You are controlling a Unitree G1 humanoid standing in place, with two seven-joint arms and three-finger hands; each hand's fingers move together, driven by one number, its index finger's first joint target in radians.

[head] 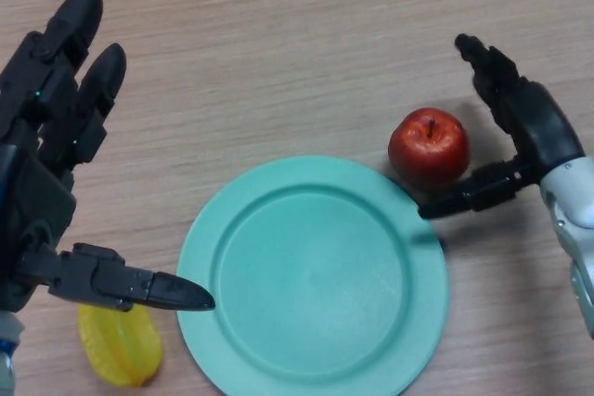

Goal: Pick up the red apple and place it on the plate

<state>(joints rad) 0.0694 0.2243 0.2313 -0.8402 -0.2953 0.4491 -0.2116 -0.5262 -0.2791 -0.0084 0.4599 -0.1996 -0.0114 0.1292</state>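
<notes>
So the red apple (428, 146) sits on the table (297, 34) just right of the green plate (312, 275), right hand (524, 136) spread around it, left hand (46, 155) open over a yellow fruit (119, 345).

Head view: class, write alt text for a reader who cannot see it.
The right hand is open around a red apple beside a green plate on a wooden table. The open left hand hovers above a yellow fruit.

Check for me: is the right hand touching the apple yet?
Cannot tell. In the head view the right hand brackets the apple, thumb tip at its lower edge, fingers behind it, but no plain contact or gap shows.
</notes>
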